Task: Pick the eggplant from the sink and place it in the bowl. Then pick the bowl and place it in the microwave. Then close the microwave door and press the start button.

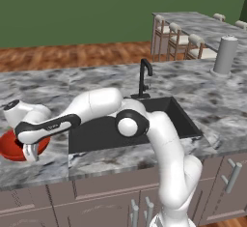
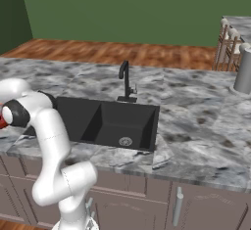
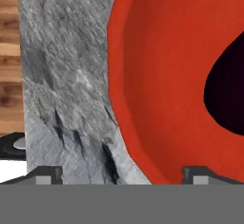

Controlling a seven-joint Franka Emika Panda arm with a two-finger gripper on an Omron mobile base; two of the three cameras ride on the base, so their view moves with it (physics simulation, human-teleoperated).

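Since the small, near-black oval eggplant [image 3: 228, 92] already lies inside the wide, glossy red-orange bowl [image 3: 162, 80], the step in hand looks like picking up the bowl for the microwave. The grey-veined marble table [image 1: 202, 100] carries a matte black rectangular sink [image 2: 115, 121] with a curved faucet [image 1: 144, 78]; the bowl sits near the table's left front edge. The hand [image 3: 121, 175] hovers released, straddling the bowl's smooth rim; it likely must lower and clench there.

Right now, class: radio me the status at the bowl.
Hand open, straddling bowl rim. Eggplant in bowl. Nothing in the way.
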